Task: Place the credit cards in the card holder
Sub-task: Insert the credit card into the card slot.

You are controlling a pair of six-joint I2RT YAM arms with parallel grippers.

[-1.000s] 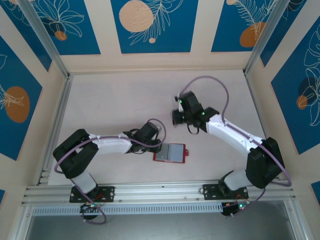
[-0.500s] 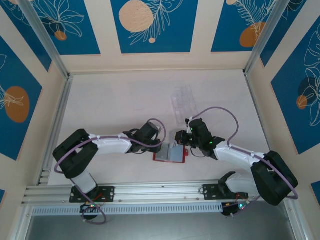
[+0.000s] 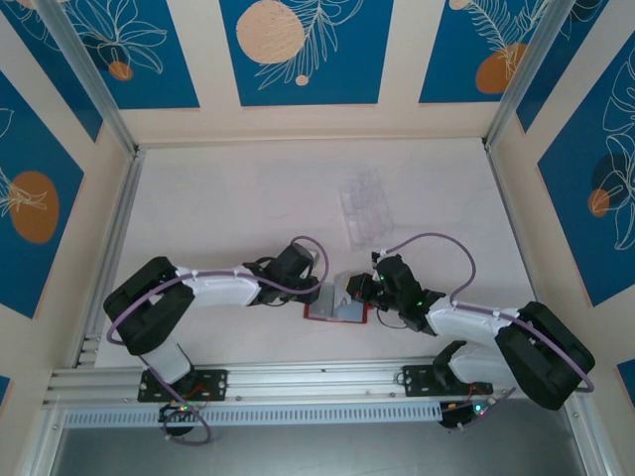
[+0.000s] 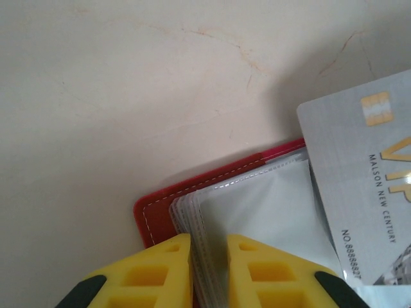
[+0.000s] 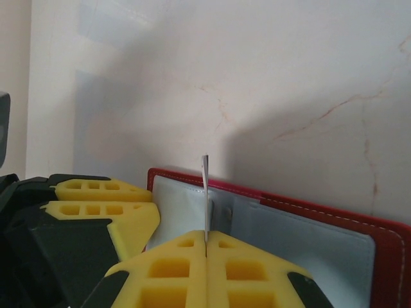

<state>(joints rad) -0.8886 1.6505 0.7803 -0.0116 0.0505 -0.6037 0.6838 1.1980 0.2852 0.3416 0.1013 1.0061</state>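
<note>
Card holder sleeves pinched by narrow left fingers; right fingers clamped on silver credit card.

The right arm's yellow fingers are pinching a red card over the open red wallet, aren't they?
Not quite: the card is silver-grey, not red, as the left wrist view shows. The rest holds: the right fingers pinch it over the open red wallet.

The red card holder lies open and flat on the table near the front, pale grey sleeves up, with a silver credit card (gold chip, "VIP" lettering) tilted steeply over its inside.
</note>
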